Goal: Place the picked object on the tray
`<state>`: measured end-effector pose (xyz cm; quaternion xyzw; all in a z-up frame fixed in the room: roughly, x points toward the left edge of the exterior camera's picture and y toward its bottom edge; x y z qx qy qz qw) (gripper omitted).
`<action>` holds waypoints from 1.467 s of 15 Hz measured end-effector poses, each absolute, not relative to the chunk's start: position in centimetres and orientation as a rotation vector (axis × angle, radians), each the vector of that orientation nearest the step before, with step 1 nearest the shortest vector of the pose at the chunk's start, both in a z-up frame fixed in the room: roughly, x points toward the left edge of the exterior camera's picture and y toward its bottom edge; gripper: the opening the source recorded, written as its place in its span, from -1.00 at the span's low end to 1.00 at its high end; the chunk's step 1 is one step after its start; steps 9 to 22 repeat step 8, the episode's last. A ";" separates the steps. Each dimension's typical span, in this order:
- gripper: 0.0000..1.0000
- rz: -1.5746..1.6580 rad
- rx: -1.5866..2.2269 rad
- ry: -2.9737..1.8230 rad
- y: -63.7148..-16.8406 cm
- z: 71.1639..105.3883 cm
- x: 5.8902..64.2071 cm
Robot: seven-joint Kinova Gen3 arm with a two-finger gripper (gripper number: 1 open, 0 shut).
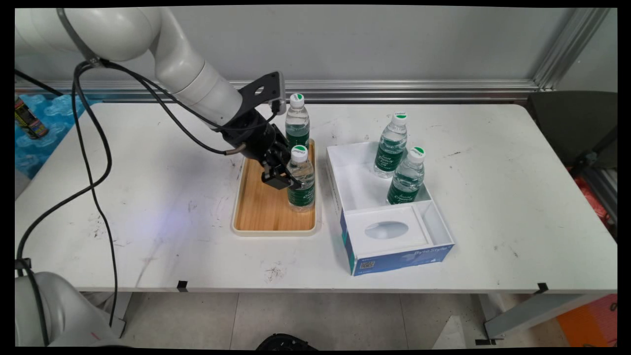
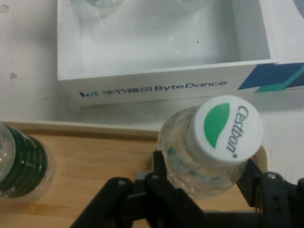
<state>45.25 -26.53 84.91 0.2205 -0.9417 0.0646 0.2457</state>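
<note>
A clear water bottle [image 1: 301, 183] with a green label and white cap stands on the right side of a wooden tray [image 1: 261, 209]. My gripper [image 1: 285, 180] comes at it from the left and is shut on its body, below the cap. In the hand view the bottle [image 2: 223, 130] sits between the two black fingers [image 2: 164, 173], which press on it from both sides. A second bottle [image 1: 297, 121] stands at the tray's far end, behind the gripper. It shows at the left edge as a bottle [image 2: 21, 164] on the tray [image 2: 104, 161].
A white and blue cardboard box [image 1: 394, 256] lies right of the tray, with two more bottles [image 1: 391, 148] [image 1: 407, 177] standing in its far compartment. Its side wall [image 2: 156, 88] faces the hand. Black cables [image 1: 98, 162] hang at the left. A can [image 1: 29, 121] stands off the table's far left.
</note>
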 end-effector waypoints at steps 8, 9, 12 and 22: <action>1.00 0.159 0.613 -2.571 -27.0 85.4 44.6; 1.00 0.159 0.613 -2.571 -27.0 85.4 44.6; 1.00 0.159 0.613 -2.571 -27.0 85.4 44.6; 1.00 0.159 0.613 -2.571 -27.0 85.4 44.6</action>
